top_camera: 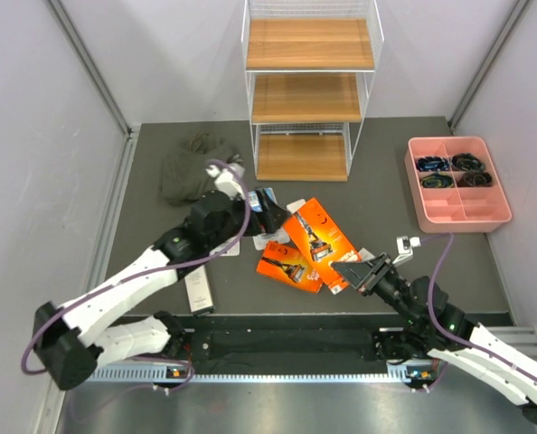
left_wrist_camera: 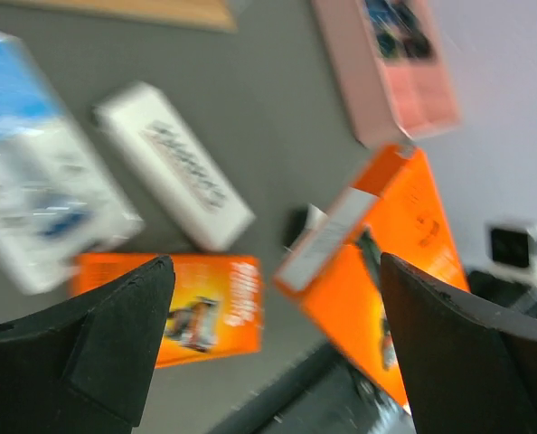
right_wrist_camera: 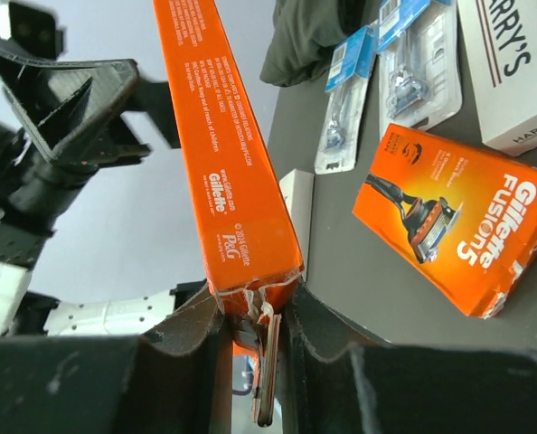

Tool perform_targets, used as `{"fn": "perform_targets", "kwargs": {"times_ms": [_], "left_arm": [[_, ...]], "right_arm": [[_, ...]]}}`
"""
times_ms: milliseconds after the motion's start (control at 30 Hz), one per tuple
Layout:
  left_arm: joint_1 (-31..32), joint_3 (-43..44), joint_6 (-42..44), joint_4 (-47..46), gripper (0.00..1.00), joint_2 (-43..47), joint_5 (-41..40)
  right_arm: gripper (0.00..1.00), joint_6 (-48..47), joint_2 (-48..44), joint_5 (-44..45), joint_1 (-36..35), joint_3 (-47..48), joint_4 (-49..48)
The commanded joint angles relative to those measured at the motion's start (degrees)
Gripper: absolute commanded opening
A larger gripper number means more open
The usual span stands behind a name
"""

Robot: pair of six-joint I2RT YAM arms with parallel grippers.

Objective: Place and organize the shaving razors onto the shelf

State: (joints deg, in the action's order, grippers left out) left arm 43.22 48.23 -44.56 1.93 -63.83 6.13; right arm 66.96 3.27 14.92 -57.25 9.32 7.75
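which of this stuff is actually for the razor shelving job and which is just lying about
For the job:
- shelf
- orange box held in the right gripper
- second orange box, lying flat
- blue blister packs
- white box
- slim white box

Just lying about:
- pink tray
- dark cloth

High rear top view looking down, close wrist views, all sharing orange boxes
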Motion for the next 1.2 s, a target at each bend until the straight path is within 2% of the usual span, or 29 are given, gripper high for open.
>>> {"fn": "perform_targets", "kwargs": {"times_ms": [0, 67, 200, 400, 533, 633, 767, 933, 1167], "left_arm": [[-0.2, 2.8, 4.9, 22.0, 0.99, 10.0, -30.1], [-0.2, 2.2, 4.7, 25.6, 0.99, 14.5, -37.7], [-0.2, 2.0, 4.7, 31.4, 0.99, 18.5, -43.8], [-0.2, 2.0, 6.1, 33.5, 0.99, 18.2, -42.1], [-0.2, 2.0, 7.5, 33.0, 0.99, 17.0, -39.8], [-0.2, 2.0, 9.2, 32.1, 0.99, 16.4, -37.8], [-0.3, 2.3, 9.8, 32.3, 0.99, 16.2, -36.3], [-0.2, 2.9, 9.8, 33.2, 0.99, 17.2, -35.6], [-0.2, 5.6, 10.4, 34.3, 0.99, 16.6, -33.2]], "right_arm": [[0.0, -0.9, -1.3, 1.6, -0.5, 3.2, 0.3], [0.0, -0.9, -1.2, 1.8, -0.6, 3.3, 0.9], [0.0, -1.0, -0.3, 1.7, -0.5, 4.1, 1.7], [0.0, -1.6, 2.9, 1.3, -0.5, 6.1, 0.9], [0.0, -4.5, 10.2, 0.2, -0.6, 9.4, -0.6], [0.0, -8.3, 15.8, -2.1, -0.5, 15.9, -2.6], [0.0, -13.2, 28.9, -7.3, 0.6, 24.9, -4.3], [0.0, -15.9, 40.0, -19.9, 8.2, 37.3, -6.4], [0.0, -17.5, 54.4, -29.3, 16.6, 55.4, -5.8]]}}
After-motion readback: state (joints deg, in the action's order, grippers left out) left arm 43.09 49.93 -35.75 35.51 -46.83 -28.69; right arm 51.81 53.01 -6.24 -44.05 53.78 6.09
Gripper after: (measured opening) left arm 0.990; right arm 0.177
